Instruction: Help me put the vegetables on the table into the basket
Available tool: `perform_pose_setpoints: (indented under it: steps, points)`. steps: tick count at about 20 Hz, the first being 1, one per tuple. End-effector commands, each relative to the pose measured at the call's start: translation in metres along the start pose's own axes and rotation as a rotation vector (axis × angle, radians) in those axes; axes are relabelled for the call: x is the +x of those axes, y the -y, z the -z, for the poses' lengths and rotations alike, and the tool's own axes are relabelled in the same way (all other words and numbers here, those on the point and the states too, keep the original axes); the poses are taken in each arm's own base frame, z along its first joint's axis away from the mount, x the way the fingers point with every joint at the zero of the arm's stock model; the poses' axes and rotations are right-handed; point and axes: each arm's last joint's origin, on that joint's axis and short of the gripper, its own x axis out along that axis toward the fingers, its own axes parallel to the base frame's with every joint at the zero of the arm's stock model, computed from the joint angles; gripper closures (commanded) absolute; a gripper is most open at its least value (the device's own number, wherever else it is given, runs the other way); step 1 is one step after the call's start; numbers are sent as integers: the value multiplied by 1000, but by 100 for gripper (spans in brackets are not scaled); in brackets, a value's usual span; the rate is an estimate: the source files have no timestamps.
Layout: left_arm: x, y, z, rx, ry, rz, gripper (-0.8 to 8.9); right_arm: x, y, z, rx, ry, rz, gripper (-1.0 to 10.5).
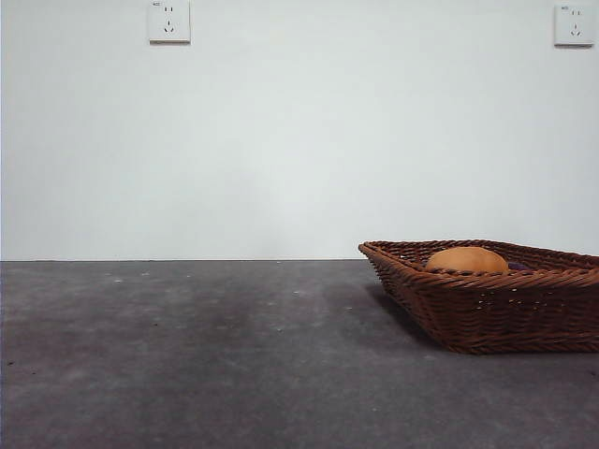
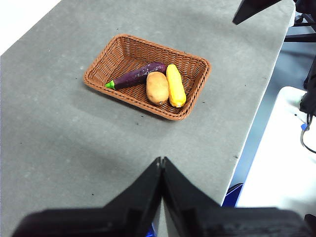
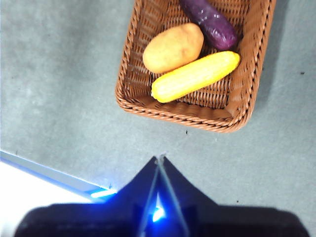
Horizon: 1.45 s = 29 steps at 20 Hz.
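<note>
Jaws closed, apart from basket (image 2: 190, 106).

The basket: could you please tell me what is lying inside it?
The basket holds the potato, with the yellow vegetable and eggplant either side. The basket floor around them is bare.

The basket (image 1: 487, 304) runs off the front view's right edge; its near wall hides the potato (image 1: 467, 260) except its top. In the right wrist view, the eggplant (image 3: 210, 22) and the basket's far end are cut off.
</note>
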Motion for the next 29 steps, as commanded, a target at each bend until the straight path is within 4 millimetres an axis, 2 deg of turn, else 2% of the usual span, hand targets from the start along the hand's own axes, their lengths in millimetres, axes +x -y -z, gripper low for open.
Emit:
perform_pose_setpoints:
  steps: [1,7,10,12,15,19,22,26,29]
  points:
    - [1,0,0,71,-1,-2,817,6,2,-4,-3,-18,-3,947]
    - [-2,-5,-19,96,205,-60,817,19,9,-12,18,-68,-9,946]
    - [-14,-23,-26,191,320,-236,817,21,11,-14,20,-79,10,946]
    - [-26,-39,-24,200,374,-304,817,22,12,-15,17,-78,36,946]
    - [-47,-52,-13,176,454,-279,817,22,14,-18,4,-49,76,946]
    - [-64,-55,15,175,507,-461,817,23,15,-29,-33,54,97,946]
    - [-58,-48,49,189,537,-582,817,22,16,-38,-64,141,108,946]
    - [-23,-39,110,139,525,-657,817,20,16,-49,-103,248,121,946]
    - [15,-35,162,25,489,-724,817,18,17,-54,-122,302,128,946]
